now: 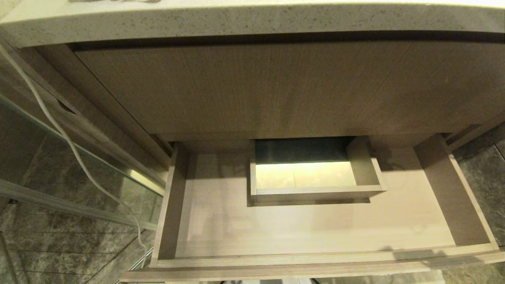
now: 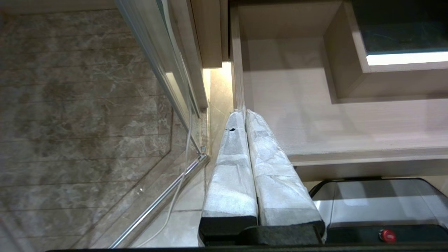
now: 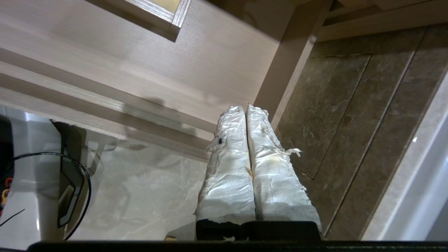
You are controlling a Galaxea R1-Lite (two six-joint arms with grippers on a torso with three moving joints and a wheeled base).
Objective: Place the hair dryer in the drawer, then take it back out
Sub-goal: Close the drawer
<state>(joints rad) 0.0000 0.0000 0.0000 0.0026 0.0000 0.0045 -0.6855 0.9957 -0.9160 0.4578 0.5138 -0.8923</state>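
The drawer (image 1: 315, 232) stands pulled out under the tall wood-grain front panel (image 1: 276, 86), wide and shallow, with nothing lying on its floor. A boxed rectangular cut-out (image 1: 311, 173) sits in the middle of that floor. The hair dryer is out of view. My left gripper (image 2: 244, 113) is shut and empty, hanging just outside the drawer (image 2: 332, 119) at its front left corner. My right gripper (image 3: 245, 108) is shut and empty too, near the front right corner of the drawer (image 3: 210, 70). Neither arm shows in the head view.
A speckled stone countertop (image 1: 252, 19) overhangs the cabinet. A white cord (image 1: 71, 146) hangs down on the left along a glass partition (image 1: 59, 157). Dark marble tiles (image 3: 350, 115) cover the floor on both sides. The robot's base (image 2: 378, 206) sits just before the drawer front.
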